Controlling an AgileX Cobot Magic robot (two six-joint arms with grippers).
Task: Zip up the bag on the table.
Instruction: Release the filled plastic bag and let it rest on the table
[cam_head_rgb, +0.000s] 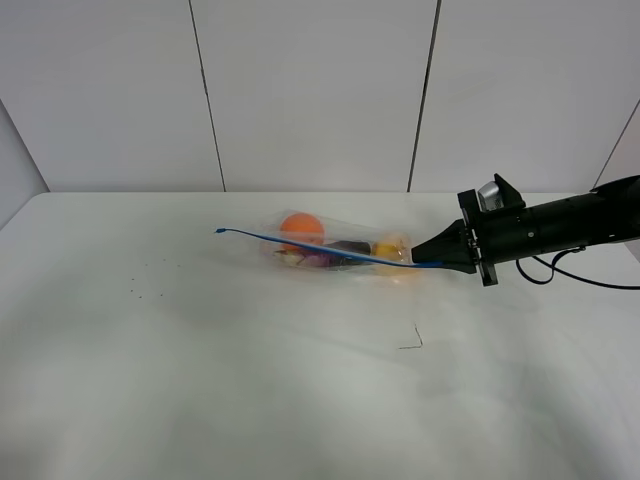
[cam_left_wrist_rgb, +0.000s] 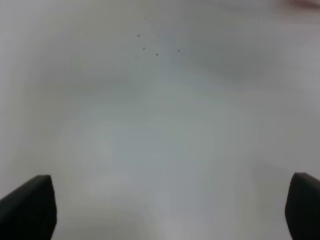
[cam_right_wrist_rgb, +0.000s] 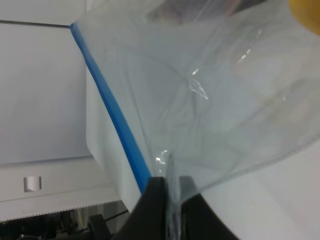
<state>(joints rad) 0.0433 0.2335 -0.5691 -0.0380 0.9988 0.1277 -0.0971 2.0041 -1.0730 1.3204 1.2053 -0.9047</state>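
Our right tool (cam_right_wrist_rgb: 169, 186) pinches the limp, slippery bag (cam_head_rgb: 335, 247) beside its blue strip (cam_right_wrist_rgb: 116, 117); left tool (cam_left_wrist_rgb: 170, 207) hangs released.

I see the bag (cam_head_rgb: 330, 250) as thin clear plastic, glossy and creased, with small bright glints where it crumples against my right claw (cam_right_wrist_rgb: 167, 187). Its zipper strip (cam_right_wrist_rgb: 117, 122) is smooth, opaque blue plastic. That claw looks like matt black plastic, and behind it on the arm sits a dull silver part (cam_head_rgb: 490, 192). The table (cam_head_rgb: 250, 380) under the bag is plain white and matt. The left claw (cam_left_wrist_rgb: 170, 205) fingers also read matt black.
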